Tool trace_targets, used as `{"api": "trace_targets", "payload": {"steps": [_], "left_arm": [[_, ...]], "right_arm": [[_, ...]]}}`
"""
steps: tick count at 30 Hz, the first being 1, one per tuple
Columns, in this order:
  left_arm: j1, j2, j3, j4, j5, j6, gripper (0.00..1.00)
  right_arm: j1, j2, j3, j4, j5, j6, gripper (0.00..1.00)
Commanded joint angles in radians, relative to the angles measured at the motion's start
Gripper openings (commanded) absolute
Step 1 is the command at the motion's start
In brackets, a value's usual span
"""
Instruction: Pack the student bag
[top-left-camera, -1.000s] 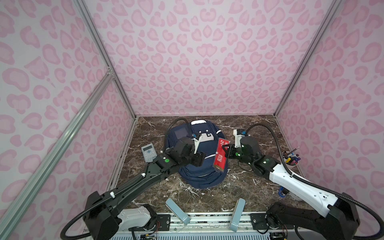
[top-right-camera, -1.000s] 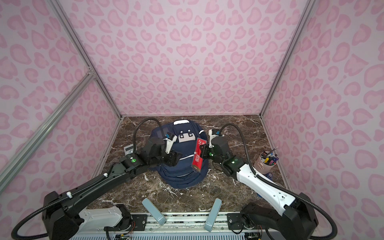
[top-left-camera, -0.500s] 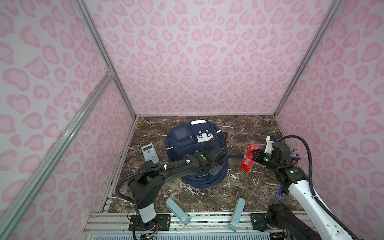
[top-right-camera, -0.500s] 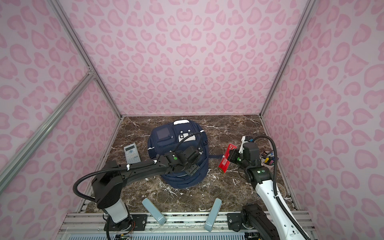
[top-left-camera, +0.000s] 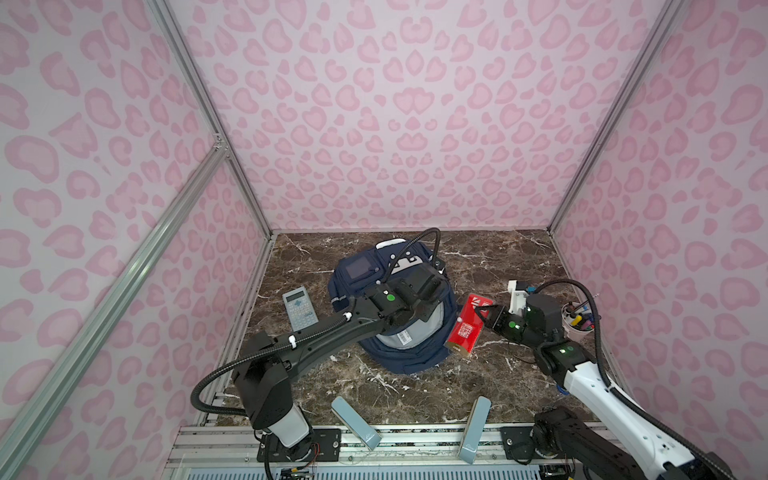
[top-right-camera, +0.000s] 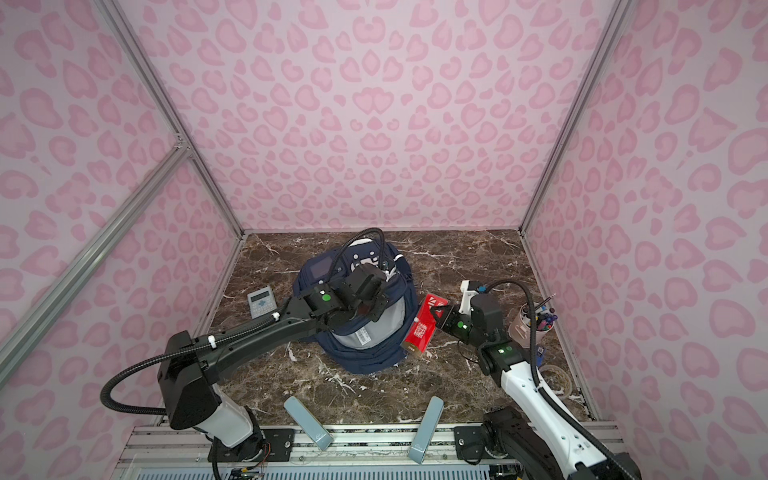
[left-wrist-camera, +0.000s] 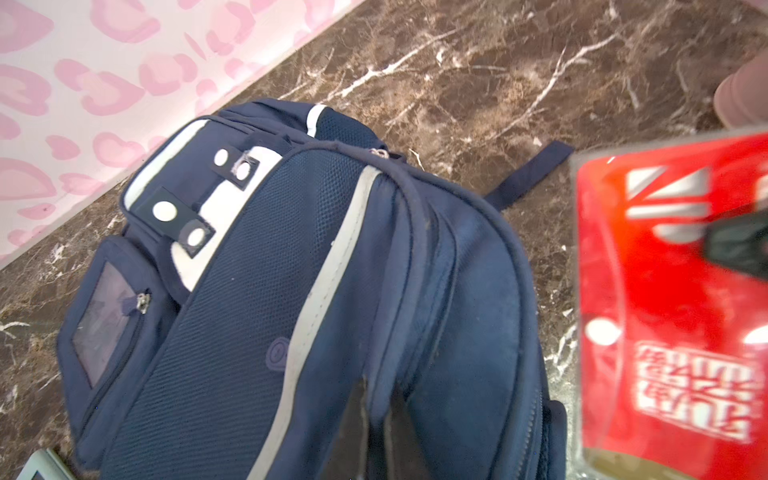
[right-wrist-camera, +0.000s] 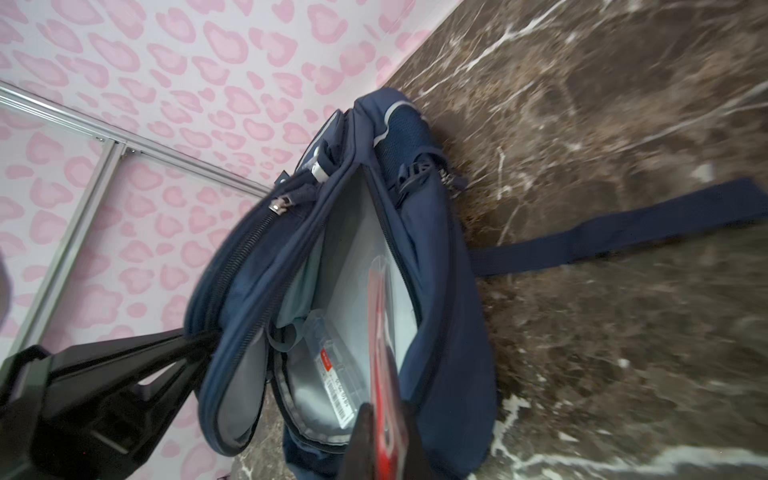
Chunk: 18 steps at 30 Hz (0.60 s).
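Note:
The student bag, navy with pale stripes, lies mid-table with its main compartment gaping. My left gripper is shut on a fold of the bag's fabric at the opening's edge. My right gripper is shut on a red packet in clear wrap. The packet is tilted just right of the bag. A clear box with a barcode label lies inside the grey lining.
A grey calculator lies left of the bag. A cup of pens stands by the right wall, with a tape roll nearer the front. Two grey-blue blocks sit on the front edge.
My left gripper has shut on the bag's fabric after standing open. Since half a second ago my right gripper has carried the red packet left, back beside the bag.

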Motion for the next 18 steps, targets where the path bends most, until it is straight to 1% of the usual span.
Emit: {"api": "trace_targets", "payload": {"steps": [1,3,4,6,9,11,13,14,15,16,17,18], "left_arm": [[0.023,-0.038,0.011,0.023,0.116,-0.023,0.04],[0.040,-0.054,0.010,0.036,0.147,-0.033,0.04],[0.044,-0.058,0.012,0.041,0.150,-0.036,0.04],[0.047,-0.065,0.020,0.046,0.158,-0.036,0.03],[0.052,-0.069,0.032,0.053,0.173,-0.040,0.04],[0.053,-0.066,0.039,0.052,0.171,-0.043,0.04],[0.056,-0.066,0.034,0.052,0.167,-0.047,0.04],[0.058,-0.065,0.029,0.054,0.158,-0.054,0.03],[0.061,-0.066,0.021,0.062,0.153,-0.060,0.03],[0.067,-0.067,0.008,0.077,0.153,-0.070,0.03],[0.073,-0.066,-0.009,0.096,0.153,-0.082,0.03],[0.081,-0.063,-0.021,0.107,0.160,-0.096,0.03]], "right_arm": [[0.061,0.109,0.028,0.250,-0.026,0.114,0.00],[0.134,0.210,0.067,0.321,0.045,0.115,0.00],[0.160,0.263,0.083,0.366,0.063,0.125,0.00],[0.208,0.383,0.118,0.509,0.103,0.153,0.00],[0.267,0.549,0.199,0.570,0.246,0.171,0.00],[0.300,0.651,0.234,0.669,0.317,0.188,0.00],[0.319,0.730,0.288,0.697,0.345,0.192,0.00],[0.321,0.759,0.320,0.674,0.346,0.189,0.08],[0.319,0.777,0.339,0.658,0.342,0.189,0.29],[0.316,0.789,0.343,0.649,0.331,0.195,0.43],[0.312,0.788,0.331,0.646,0.322,0.201,0.51],[0.306,0.774,0.306,0.636,0.318,0.198,0.53]]}}
